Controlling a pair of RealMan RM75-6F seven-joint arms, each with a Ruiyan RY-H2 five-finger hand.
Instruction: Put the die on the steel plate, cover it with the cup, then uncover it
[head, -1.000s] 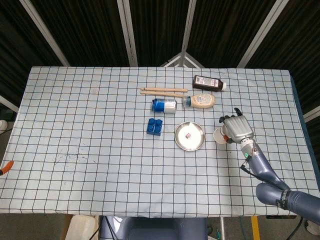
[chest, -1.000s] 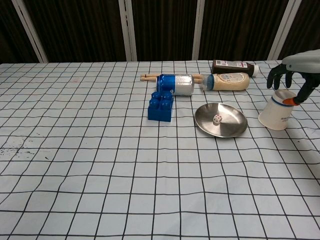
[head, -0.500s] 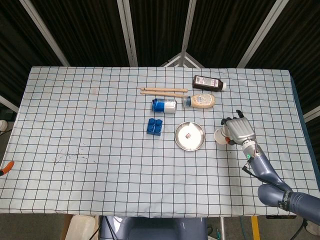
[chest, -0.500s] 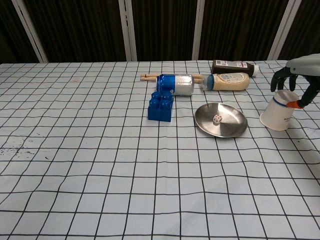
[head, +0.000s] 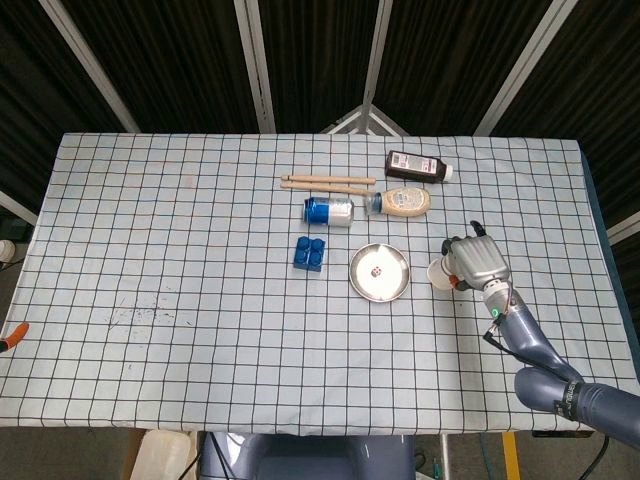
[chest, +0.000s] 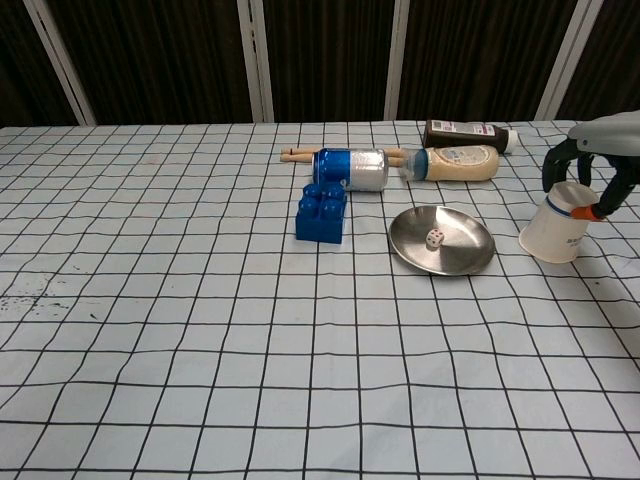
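Observation:
A small white die (head: 377, 269) (chest: 434, 238) lies in the middle of the round steel plate (head: 392, 282) (chest: 460, 255). To the right of the plate a white paper cup (head: 438, 273) (chest: 555, 232) stands mouth down on the cloth, slightly tilted. My right hand (head: 478, 262) (chest: 610, 135) comes over the cup from the right. Its fingers (chest: 555, 165) curl down the cup's left side and the orange-tipped thumb (chest: 600, 205) presses its right side, so the hand grips the cup's upper part. Of my left hand only an orange fingertip shows, at the head view's left edge.
Behind the plate lie a blue can (head: 329, 210) (chest: 350, 169), a pale sauce bottle (head: 403, 201) (chest: 455, 161), a dark bottle (head: 418, 165) (chest: 465, 133) and wooden sticks (head: 327, 181) (chest: 297, 154). A blue brick (head: 309, 253) (chest: 321, 213) stands left of the plate.
The right hand's fingers, already at the cup's top a second ago, have drawn in a little. The cup has shifted slightly right. Die and plate have not moved.

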